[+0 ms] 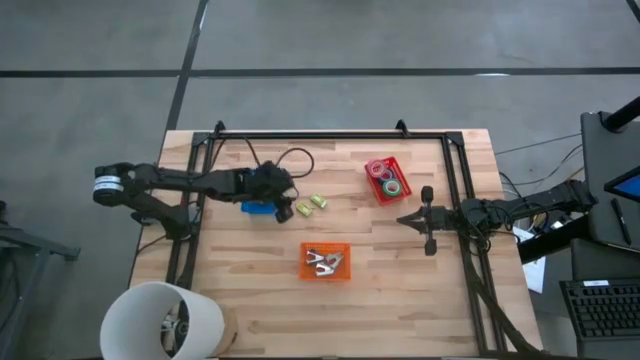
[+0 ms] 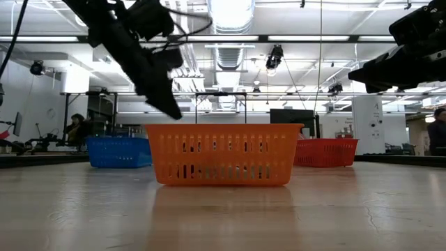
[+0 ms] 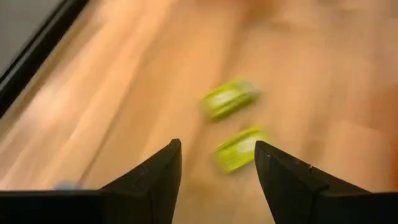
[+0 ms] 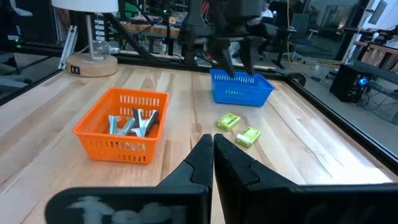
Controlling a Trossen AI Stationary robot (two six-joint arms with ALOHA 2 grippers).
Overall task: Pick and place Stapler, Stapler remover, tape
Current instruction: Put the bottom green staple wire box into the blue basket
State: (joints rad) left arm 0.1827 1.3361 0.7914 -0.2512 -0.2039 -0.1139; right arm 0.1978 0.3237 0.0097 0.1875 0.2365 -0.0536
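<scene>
Two small yellow-green staplers lie flat on the wooden table, just right of the blue bin. My left gripper hovers open above them and above the blue bin's right end, well off the table in the low view. Its fingers frame the staplers without touching. Metal staple removers lie in the orange bin. Tape rolls sit in the red bin. My right gripper is shut, raised right of centre.
A white lampshade stands at the table's near left corner. A black frame runs along the far, left and right edges. A cable loops behind the left arm. Bare wood lies between the bins and along the near edge.
</scene>
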